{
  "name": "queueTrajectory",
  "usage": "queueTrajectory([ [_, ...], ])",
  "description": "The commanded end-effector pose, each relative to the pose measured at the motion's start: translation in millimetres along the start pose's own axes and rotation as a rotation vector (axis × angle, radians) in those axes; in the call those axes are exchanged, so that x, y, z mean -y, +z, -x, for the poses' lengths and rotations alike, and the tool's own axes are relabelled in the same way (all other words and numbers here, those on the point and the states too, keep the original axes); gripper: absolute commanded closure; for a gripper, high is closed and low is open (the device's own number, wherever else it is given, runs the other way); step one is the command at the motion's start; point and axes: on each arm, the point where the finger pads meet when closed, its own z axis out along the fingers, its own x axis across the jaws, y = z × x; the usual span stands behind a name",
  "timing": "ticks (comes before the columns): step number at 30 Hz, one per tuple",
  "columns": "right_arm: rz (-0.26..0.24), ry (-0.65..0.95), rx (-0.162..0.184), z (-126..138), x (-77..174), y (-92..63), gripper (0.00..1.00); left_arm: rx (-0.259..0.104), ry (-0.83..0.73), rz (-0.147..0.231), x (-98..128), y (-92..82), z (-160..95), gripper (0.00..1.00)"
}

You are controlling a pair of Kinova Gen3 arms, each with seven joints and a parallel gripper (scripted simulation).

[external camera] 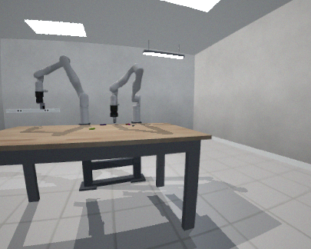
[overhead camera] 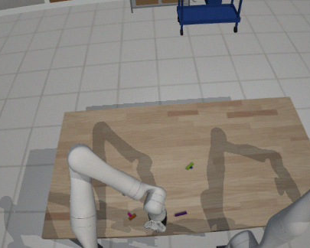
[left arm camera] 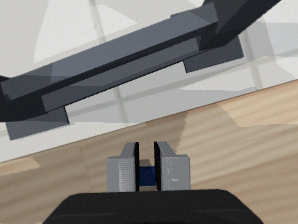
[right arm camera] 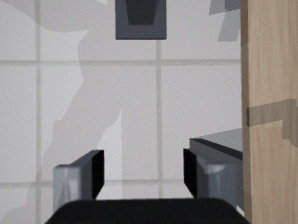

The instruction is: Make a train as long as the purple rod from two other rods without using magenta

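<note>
My left gripper (external camera: 114, 121) (left arm camera: 146, 159) is shut on a dark blue rod (left arm camera: 147, 176), low over the table near its robot-side edge. The purple rod (overhead camera: 181, 213) (external camera: 103, 124) lies flat to its right in the top view. An orange rod (overhead camera: 132, 217) and a magenta rod (overhead camera: 129, 214) lie close together on its other side. A lime rod (overhead camera: 190, 165) (external camera: 92, 128) lies near the table's middle, with another blue rod (overhead camera: 191, 168) against it. A small dark piece (overhead camera: 123, 194) is partly hidden by the left arm. My right gripper (right arm camera: 144, 166) (external camera: 42, 107) is open and empty, beyond the table's edge.
The wooden table (overhead camera: 142, 126) (external camera: 162, 134) bears the rods and the arms' shadows. The left arm (overhead camera: 112, 174) reaches over its near-left part in the top view. The right arm (overhead camera: 284, 226) stands at the lower right. A blue cart (overhead camera: 209, 14) stands far behind.
</note>
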Motion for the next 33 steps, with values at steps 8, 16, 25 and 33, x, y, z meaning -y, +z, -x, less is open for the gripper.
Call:
queueTrajectory([
  [8, 0.002, 0.000, 0.000, 0.0, -0.4, -0.7, 0.00, 0.000, 0.000, 0.001, -0.4, 2.8, 0.3, 0.76],
  [16, 0.002, 0.000, 0.000, 0.0, -0.4, -0.7, 0.00, 0.000, 0.000, 0.001, -0.4, 9.6, 0.3, 0.76],
  [25, 0.002, 0.000, 0.000, 0.0, -0.4, -0.7, 0.00, 0.000, 0.000, 0.001, -0.4, 11.4, 0.3, 0.76],
  [33, 0.002, 0.000, 0.000, 0.0, -0.4, -0.7, 0.00, 0.000, 0.000, 0.001, -0.4, 11.4, 0.3, 0.76],
])
